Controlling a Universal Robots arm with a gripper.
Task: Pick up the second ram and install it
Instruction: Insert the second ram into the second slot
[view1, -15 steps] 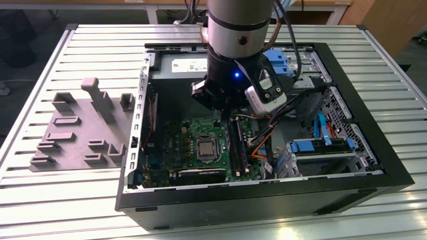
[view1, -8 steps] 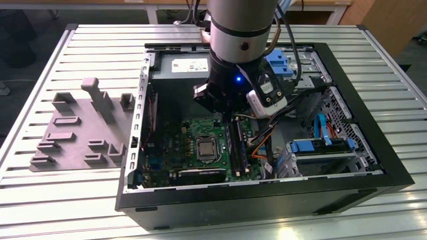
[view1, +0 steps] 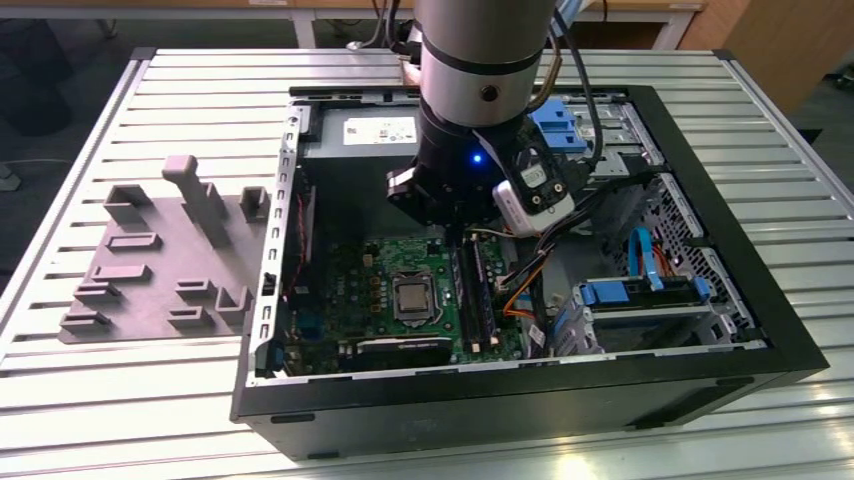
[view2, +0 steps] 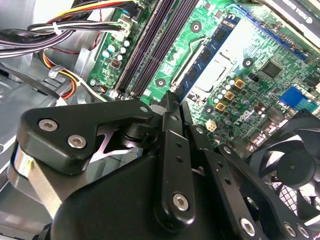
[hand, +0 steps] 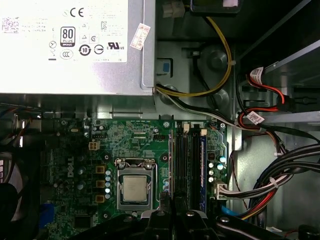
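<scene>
The pincer (view2: 176, 102) sits at centre frame in the second wrist view. Its two black fingers (view2: 169, 125) are drawn close together, and they appear to be clamped on the near end of the second ram (view2: 204, 54). From the fingertips this thin blue-green board with black chips runs diagonally toward the upper right of the frame. The empty black memory slots (view2: 150, 45) lie just beside it on its upper-left side. Their long axis runs the same diagonal, so stick and slots look parallel. Whether the stick's lower edge touches a slot cannot be told. In the exterior view the pincer (view1: 461, 235) hangs at mid-frame inside the open computer case (view1: 534, 395). The case lies on the slatted metal surface (view1: 134, 400). There the dark stick (view1: 470, 290) reaches from under the pincer toward the lower frame, beside the processor socket (view1: 411, 297).
</scene>
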